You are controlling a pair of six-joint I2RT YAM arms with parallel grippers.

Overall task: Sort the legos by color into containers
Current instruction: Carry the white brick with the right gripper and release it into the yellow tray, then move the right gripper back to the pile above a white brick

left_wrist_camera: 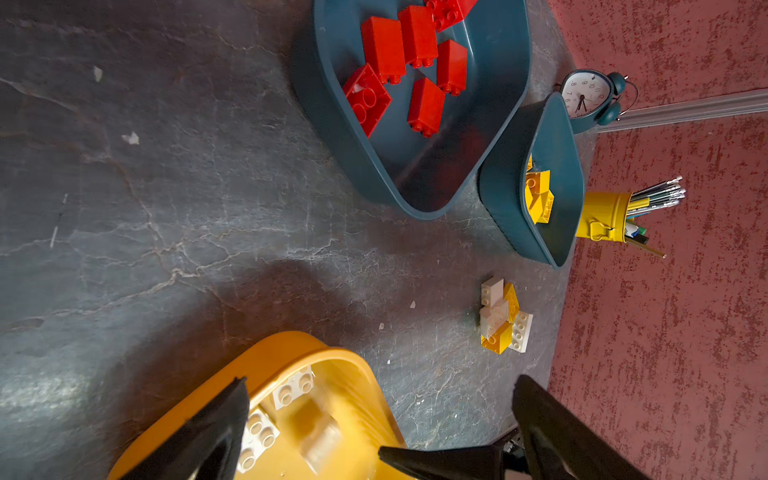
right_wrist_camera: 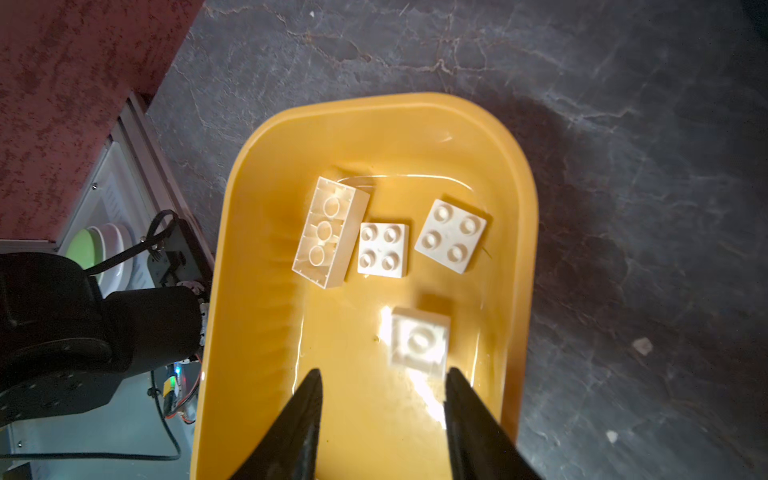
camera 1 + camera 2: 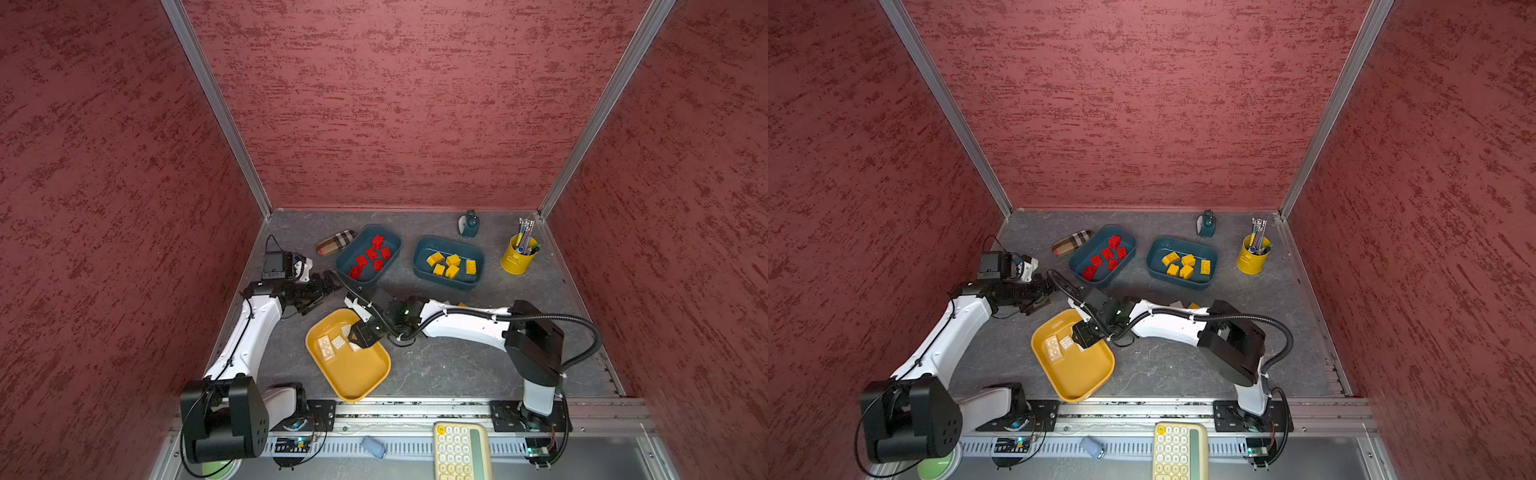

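My right gripper (image 2: 384, 372) hangs open over the mustard-yellow tray (image 2: 374, 124), nothing between its fingers. Just beyond its tips a blurred white brick (image 2: 419, 340) shows, underside up. Three more white bricks (image 2: 382, 249) lie in that tray (image 3: 357, 382). My left gripper (image 1: 380, 380) is open and empty, near the tray's far left corner (image 3: 326, 295). One teal tray (image 3: 365, 239) holds several red bricks (image 3: 371, 253). The other teal tray (image 3: 428, 249) holds several yellow bricks (image 3: 452, 261). A loose pile of white and yellow bricks (image 1: 500, 316) lies on the table, mostly hidden behind the right arm in both top views.
A yellow pen cup (image 3: 518, 257) and a teal alarm clock (image 3: 469, 224) stand at the back right. A plaid case (image 3: 336, 242) lies beside the red-brick tray. A keypad (image 3: 459, 451) sits past the front rail. Red walls close in three sides.
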